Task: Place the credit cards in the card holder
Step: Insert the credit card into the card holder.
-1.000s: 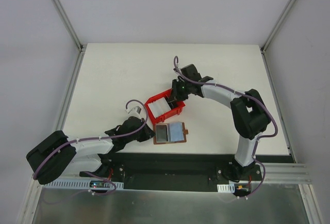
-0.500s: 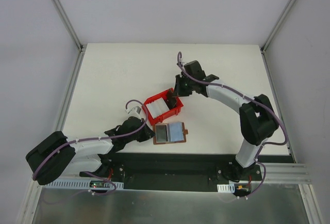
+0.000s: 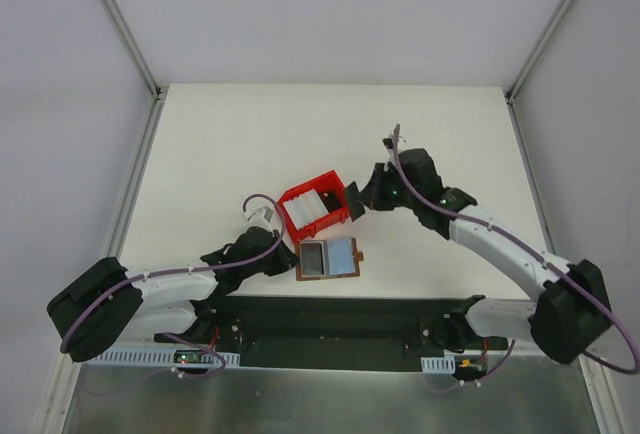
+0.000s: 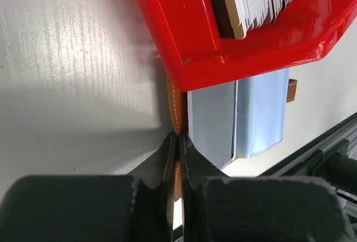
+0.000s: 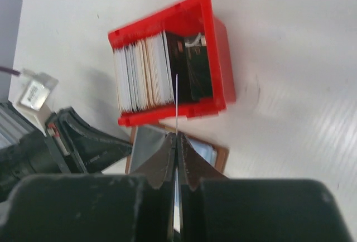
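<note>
The right gripper (image 5: pixel 176 137) has drawn back from the tray (image 5: pixel 222 69), clamped on one card (image 5: pixel 176 100). The left gripper (image 4: pixel 178 141) pinches the open holder (image 3: pixel 330 257) by the tray, so insertion looks next.

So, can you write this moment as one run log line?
left tool: shut on card holder edge | right tool: shut on card near red tray

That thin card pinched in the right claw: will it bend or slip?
The credit card runs as a straight line from the right gripper, so probably stiff. Seen edge-on it is hair-thin, so likely very light. Pinched only at one end, it might pivot if nudged.
</note>
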